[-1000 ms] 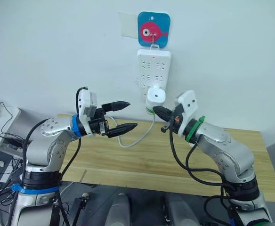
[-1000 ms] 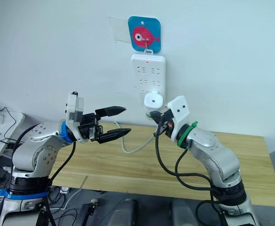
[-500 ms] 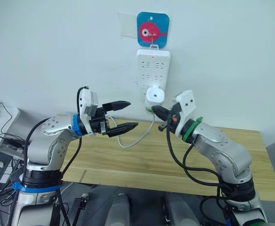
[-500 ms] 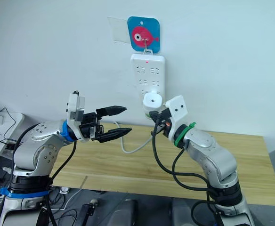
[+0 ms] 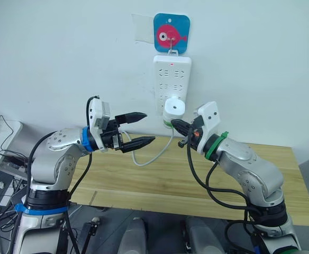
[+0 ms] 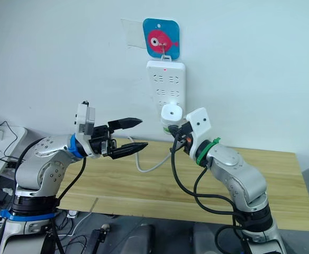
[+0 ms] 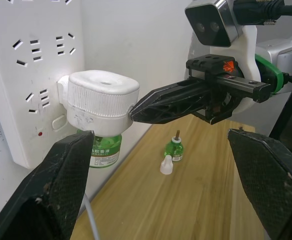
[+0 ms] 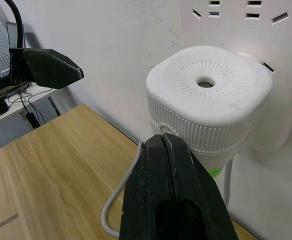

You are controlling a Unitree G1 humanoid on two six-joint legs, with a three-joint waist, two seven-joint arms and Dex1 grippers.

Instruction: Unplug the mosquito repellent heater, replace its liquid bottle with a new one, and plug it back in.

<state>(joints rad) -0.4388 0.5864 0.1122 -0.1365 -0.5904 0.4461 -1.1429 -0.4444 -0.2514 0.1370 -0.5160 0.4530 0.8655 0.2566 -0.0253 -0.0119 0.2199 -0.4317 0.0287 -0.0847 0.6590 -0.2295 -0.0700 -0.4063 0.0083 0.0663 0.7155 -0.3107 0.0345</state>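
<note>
White plastic, rounded and ribbed around its lower rim, makes up the mosquito repellent heater (image 5: 174, 109). It sits plugged into a lower socket of the power strip (image 5: 172, 79) hung on the wall, with a green liquid bottle (image 7: 102, 150) fitted beneath it. The unit looks light and rigid; its smooth dome would likely slip, so the ribbed band is the better place to grip, pulling straight out from the socket (a sideways pull could strain the prongs).

The right gripper (image 5: 179, 126) is at the heater's side, fingers (image 8: 171, 200) closed together with their tip at the ribbed band, not clamped on it. The left gripper (image 5: 139, 128) hovers apart from the heater, fingers spread and empty.

On the wooden counter (image 5: 260, 196) below, a spare green bottle (image 7: 174, 148) stands near the wall with a small white cap (image 7: 166, 164) just beside it. A white cable (image 5: 153, 154) loops down from the strip onto the counter. The wall is plain white; a blue fish hook (image 5: 171, 33) holds the strip.
</note>
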